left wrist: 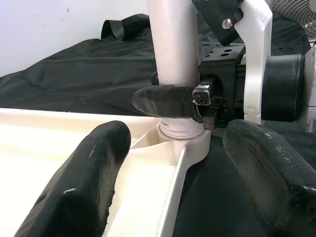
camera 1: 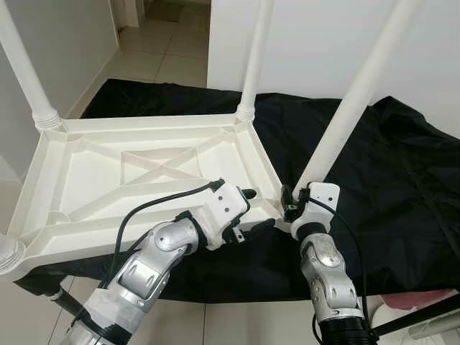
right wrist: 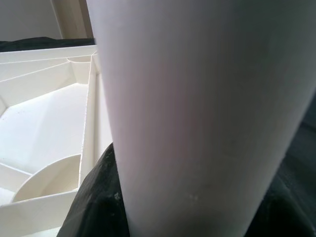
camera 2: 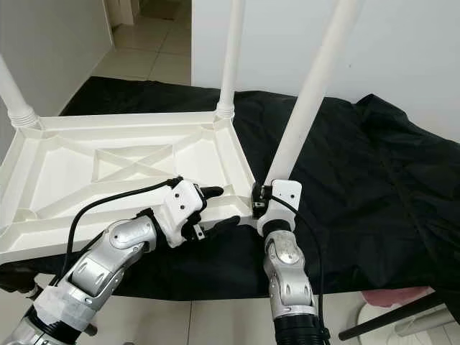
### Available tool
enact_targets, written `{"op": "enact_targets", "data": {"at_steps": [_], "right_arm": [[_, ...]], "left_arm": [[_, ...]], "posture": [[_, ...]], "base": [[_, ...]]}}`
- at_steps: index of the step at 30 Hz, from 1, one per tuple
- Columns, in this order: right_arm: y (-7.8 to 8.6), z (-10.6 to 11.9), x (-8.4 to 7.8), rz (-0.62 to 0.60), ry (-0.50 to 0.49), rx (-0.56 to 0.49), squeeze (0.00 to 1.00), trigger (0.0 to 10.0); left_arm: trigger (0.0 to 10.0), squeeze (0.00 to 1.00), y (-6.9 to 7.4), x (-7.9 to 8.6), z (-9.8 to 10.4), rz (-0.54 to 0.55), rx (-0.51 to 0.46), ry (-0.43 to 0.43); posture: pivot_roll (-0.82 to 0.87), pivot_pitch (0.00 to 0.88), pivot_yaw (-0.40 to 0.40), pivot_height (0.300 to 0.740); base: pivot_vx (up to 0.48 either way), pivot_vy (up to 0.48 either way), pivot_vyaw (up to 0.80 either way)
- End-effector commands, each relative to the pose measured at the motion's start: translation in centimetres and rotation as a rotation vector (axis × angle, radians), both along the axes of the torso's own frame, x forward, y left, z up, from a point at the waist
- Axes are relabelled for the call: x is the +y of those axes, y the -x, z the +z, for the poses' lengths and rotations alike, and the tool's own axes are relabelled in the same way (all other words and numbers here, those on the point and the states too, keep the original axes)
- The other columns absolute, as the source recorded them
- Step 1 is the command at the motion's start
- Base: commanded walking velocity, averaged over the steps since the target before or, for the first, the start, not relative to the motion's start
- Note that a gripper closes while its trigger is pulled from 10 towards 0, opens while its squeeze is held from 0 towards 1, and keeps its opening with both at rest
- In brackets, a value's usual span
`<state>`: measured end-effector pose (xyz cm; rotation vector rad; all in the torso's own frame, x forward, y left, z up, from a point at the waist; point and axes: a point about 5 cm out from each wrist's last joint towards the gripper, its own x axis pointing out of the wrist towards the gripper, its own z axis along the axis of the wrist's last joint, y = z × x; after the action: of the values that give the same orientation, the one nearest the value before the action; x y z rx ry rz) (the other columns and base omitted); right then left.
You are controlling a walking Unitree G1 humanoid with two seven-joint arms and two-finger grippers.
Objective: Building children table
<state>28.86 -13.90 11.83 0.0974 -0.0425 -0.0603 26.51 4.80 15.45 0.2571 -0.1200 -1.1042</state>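
Nearest to the camera are the two silver arms, rising from the near edge of the scene. The left gripper [camera 1: 248, 212] hovers at the near right part of the upturned table top [camera 1: 108, 180], just beside its near right corner. Its two black fingers stand apart and hold nothing, with the rim of the table top between and below them in the left wrist view.

The white plastic table top lies upside down on a black cloth [camera 1: 388, 165] spread over a raised work table, its ribbed underside facing up. At the far left corner a white leg [camera 1: 21, 68] stands in its socket. A further socket [camera 1: 8, 253] shows at the near left corner, cut by the picture edge, so I cannot tell if a leg is there. At the far right corner a second leg [camera 1: 255, 57] also stands upright.

To the right, the right gripper [camera 1: 289, 203] is closed around the lower end of an upright leg [camera 1: 352, 100], at the near right corner socket. This leg stands straight like the others.

I judge the task is well along: at least two legs are seated, and the near right one must yet be pressed or turned fully home. After that the table must be turned over.
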Motion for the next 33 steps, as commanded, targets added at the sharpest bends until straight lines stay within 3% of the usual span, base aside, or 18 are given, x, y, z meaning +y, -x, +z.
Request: {"op": "enact_targets", "data": {"at_steps": [1, 4, 5, 6, 7, 16, 17, 29, 33], "right_arm": [[0.4, -0.6, -0.7, -0.060, -0.004, 0.021, 0.00, 10.0], [0.5, -0.6, -0.7, -0.052, -0.003, 0.007, 0.00, 10.0], [0.6, -0.5, -0.8, -0.038, 0.000, -0.012, 0.68, 10.0], [0.6, -0.5, -0.8, -0.038, 0.000, -0.012, 0.68, 10.0], [0.8, -0.3, -0.8, -0.022, 0.003, -0.043, 1.00, 10.0], [1.3, 0.4, -1.3, 0.095, 0.010, -0.120, 1.00, 10.0], [1.3, 0.3, -1.5, 0.123, 0.014, -0.117, 0.00, 10.0], [0.6, 0.1, -3.0, 0.326, 0.092, -0.127, 0.00, 10.0], [0.2, 0.5, -3.4, 0.387, 0.134, -0.144, 0.00, 10.0]], "left_arm": [[10.0, 0.00, 0.3, -0.3, -0.3, -0.054, 0.003, -0.021], [10.0, 0.00, 0.2, -0.3, -0.3, -0.053, 0.003, -0.022], [10.0, 0.00, 0.2, -0.3, -0.3, -0.053, 0.003, -0.022], [10.0, 0.00, 0.2, -0.3, -0.3, -0.053, 0.003, -0.022], [10.0, 0.00, 0.2, -0.3, -0.3, -0.053, 0.002, -0.023], [10.0, 0.00, -0.6, -0.2, 0.1, -0.041, -0.016, -0.024], [10.0, 0.00, -0.7, -0.2, 0.2, -0.038, -0.020, -0.024], [10.0, 0.00, -1.0, 0.5, 0.4, -0.032, -0.041, -0.036], [10.0, 0.00, -1.0, 1.7, 1.0, -0.026, -0.040, -0.035]], "posture": [[-0.02, 0.000, -0.079, 0.740], [-0.02, 0.000, -0.076, 0.740], [-0.02, 0.000, -0.073, 0.740], [-0.02, 0.000, -0.073, 0.740], [-0.02, 0.000, -0.070, 0.740], [-0.02, 0.000, -0.071, 0.740], [-0.02, 0.000, -0.072, 0.740], [0.00, 0.000, -0.084, 0.740], [0.01, 0.000, -0.093, 0.740]], "base": [[0.000, 0.000, 0.00], [0.000, 0.000, 0.00], [0.000, 0.000, 0.00], [0.000, 0.000, 0.00], [0.000, 0.000, 0.00], [0.000, 0.000, 0.00], [0.000, 0.000, 0.00], [0.000, 0.000, 0.00], [0.000, 0.000, 0.00]]}}
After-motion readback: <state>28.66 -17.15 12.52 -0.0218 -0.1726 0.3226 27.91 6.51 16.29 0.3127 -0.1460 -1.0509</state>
